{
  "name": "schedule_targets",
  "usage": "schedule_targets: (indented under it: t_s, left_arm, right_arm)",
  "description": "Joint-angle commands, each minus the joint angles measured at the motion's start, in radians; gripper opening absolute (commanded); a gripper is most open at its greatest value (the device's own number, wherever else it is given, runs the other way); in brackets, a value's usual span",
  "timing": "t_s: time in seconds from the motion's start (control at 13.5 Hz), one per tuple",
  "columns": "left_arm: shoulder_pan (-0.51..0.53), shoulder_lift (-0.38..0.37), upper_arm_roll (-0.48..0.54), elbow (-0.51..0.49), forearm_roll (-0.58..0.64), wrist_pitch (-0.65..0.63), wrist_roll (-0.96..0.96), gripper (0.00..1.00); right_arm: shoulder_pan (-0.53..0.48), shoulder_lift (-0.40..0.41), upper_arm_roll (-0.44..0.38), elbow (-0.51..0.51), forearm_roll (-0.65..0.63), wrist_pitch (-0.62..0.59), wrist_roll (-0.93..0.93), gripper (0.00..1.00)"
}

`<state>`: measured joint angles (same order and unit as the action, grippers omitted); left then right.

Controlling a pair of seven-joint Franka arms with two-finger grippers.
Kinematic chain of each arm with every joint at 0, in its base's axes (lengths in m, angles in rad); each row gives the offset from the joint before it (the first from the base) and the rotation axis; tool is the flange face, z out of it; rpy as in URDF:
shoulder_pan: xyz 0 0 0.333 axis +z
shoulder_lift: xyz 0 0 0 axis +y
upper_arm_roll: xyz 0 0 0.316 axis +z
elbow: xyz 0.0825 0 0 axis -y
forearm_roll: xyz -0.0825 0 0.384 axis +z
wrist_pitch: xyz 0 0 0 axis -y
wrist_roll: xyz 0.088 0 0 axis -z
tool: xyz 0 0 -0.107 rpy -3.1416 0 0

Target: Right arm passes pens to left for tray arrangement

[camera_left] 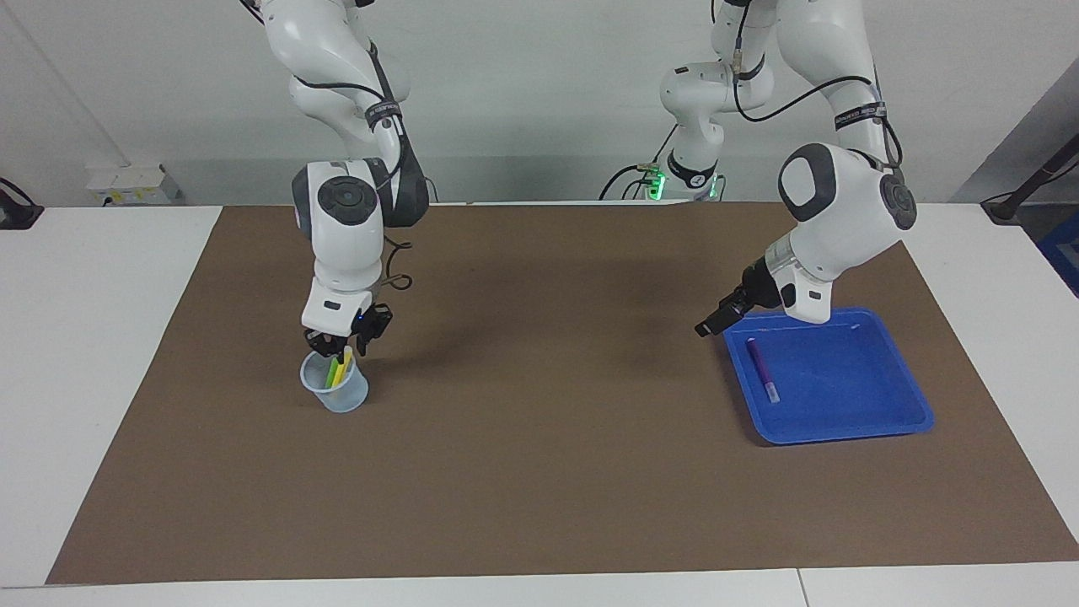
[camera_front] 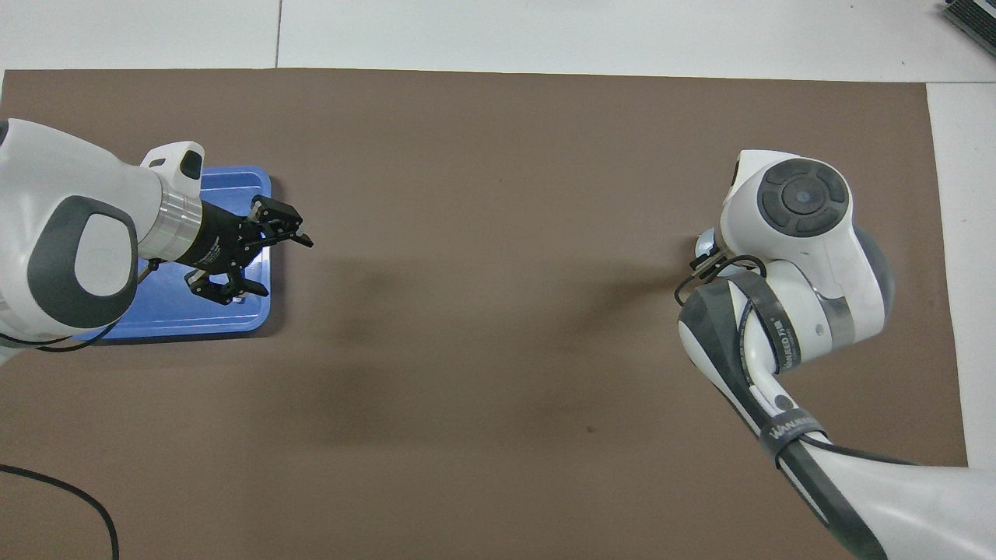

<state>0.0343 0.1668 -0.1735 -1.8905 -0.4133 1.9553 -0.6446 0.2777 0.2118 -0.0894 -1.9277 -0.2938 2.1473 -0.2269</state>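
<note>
A small translucent cup (camera_left: 335, 394) stands on the brown mat toward the right arm's end, with a yellow pen (camera_left: 344, 364) and a green pen (camera_left: 331, 373) upright in it. My right gripper (camera_left: 344, 344) reaches straight down into the cup's mouth and is closing on the yellow pen's top. In the overhead view the right wrist hides that gripper and nearly all of the cup (camera_front: 705, 244). The blue tray (camera_left: 877, 405) lies toward the left arm's end, with a purple pen (camera_left: 763, 371) flat in it. My left gripper (camera_front: 278, 264) hangs open and empty over the tray's edge (camera_front: 261, 319).
The brown mat (camera_left: 548, 438) covers most of the white table. A black cable (camera_front: 62, 490) hangs in the air from the left arm. A wide bare stretch of mat lies between cup and tray.
</note>
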Motion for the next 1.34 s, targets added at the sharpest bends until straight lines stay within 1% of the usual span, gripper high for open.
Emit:
schedule_targets:
  t_s: [0.0,0.15,0.67,1.19,1.26]
  left_arm:
    - [-0.007,-0.02,0.009,-0.01,-0.025,-0.018,-0.015,0.99]
    - [-0.007,-0.02,0.009,-0.007,-0.041,-0.025,-0.017,0.99]
    - [-0.007,-0.02,0.009,-0.007,-0.048,-0.029,-0.027,0.99]
    - [-0.007,-0.026,0.009,-0.002,-0.094,-0.064,-0.049,0.99]
    - [-0.007,-0.027,0.009,-0.002,-0.098,-0.065,-0.055,0.99]
  right_arm:
    - [-0.014,-0.022,0.007,-0.028,-0.001,0.025,-0.026,0.36]
    - [-0.014,-0.022,0.007,-0.025,-0.001,0.02,-0.026,0.33]
    - [-0.014,-0.022,0.007,-0.02,-0.001,0.016,-0.028,0.28]
    - [-0.026,-0.019,0.005,-0.005,-0.001,0.006,-0.06,0.21]
    - [-0.037,-0.02,0.007,0.002,0.001,-0.006,-0.077,0.18]
